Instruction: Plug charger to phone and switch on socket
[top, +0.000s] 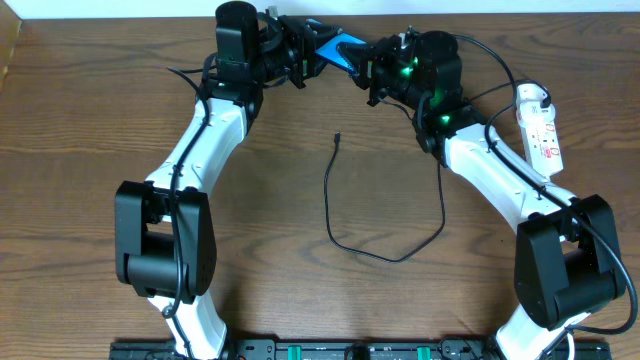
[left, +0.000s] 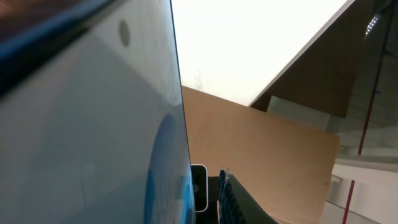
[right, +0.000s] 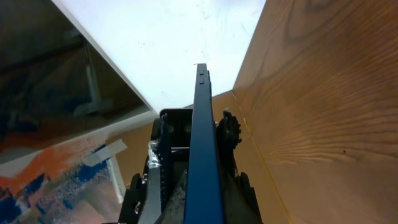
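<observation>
The phone (top: 335, 47) is off the table, raised at the far middle of the scene between the two arms. In the right wrist view you see it edge-on (right: 202, 155), and the right gripper (right: 194, 137) is clamped across its thin body, one finger on each face. The left gripper (top: 300, 55) meets its other end. The screen (left: 93, 124) fills about the left half of that wrist's view, but you cannot tell whether those fingers are closed on it.

Treat the phone as rigid, light and slick, with a glass face that would not survive a drop. Hold it by the frame and leave the port end free; which end that is does not show.

The charger (top: 329, 200) lies loose on the wooden table (top: 100, 120) nearer you, with its plug tip (top: 337, 136) pointing away. It looks limp, so take it just behind the tip.

The socket (top: 540, 125) sits far right, well apart from the phone.
</observation>
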